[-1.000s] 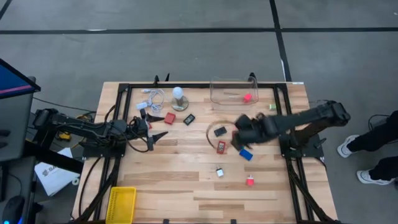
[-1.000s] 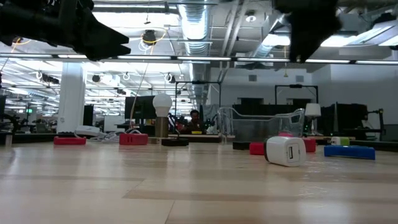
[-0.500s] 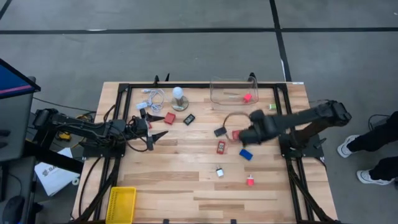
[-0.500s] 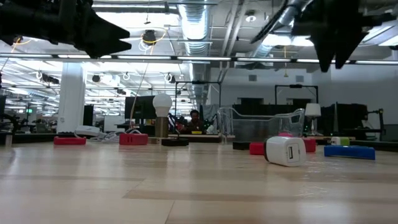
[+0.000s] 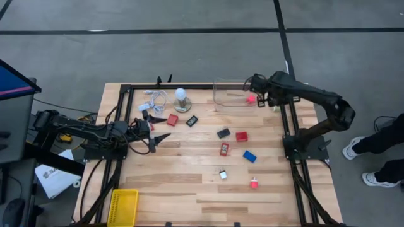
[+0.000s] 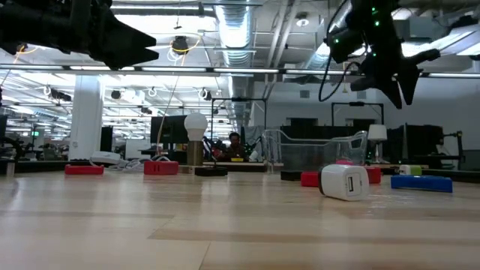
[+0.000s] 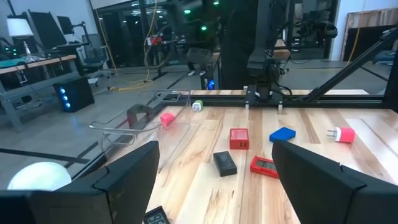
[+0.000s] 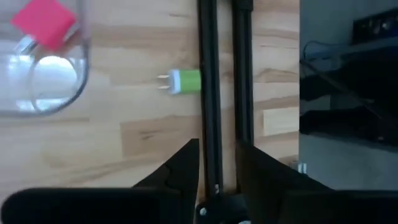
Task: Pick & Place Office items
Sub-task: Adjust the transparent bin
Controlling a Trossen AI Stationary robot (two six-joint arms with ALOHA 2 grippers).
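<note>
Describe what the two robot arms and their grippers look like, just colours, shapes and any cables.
Both arms are dark, near black, built of slim jointed segments. The left gripper ends in two long pointed fingers, which look broad and flat in its own wrist view. The right gripper has similar dark tapered fingers. In the low view, thin dark cables loop beside the right arm, and small green lights glow on it.

The right arm reaches from its base at the table's right edge toward the far right corner, its right gripper (image 5: 255, 84) raised, the 2 fingers (image 8: 186, 163) close together and empty. The left gripper (image 5: 165, 127) hovers at the table's left, fingers spread wide.
</note>
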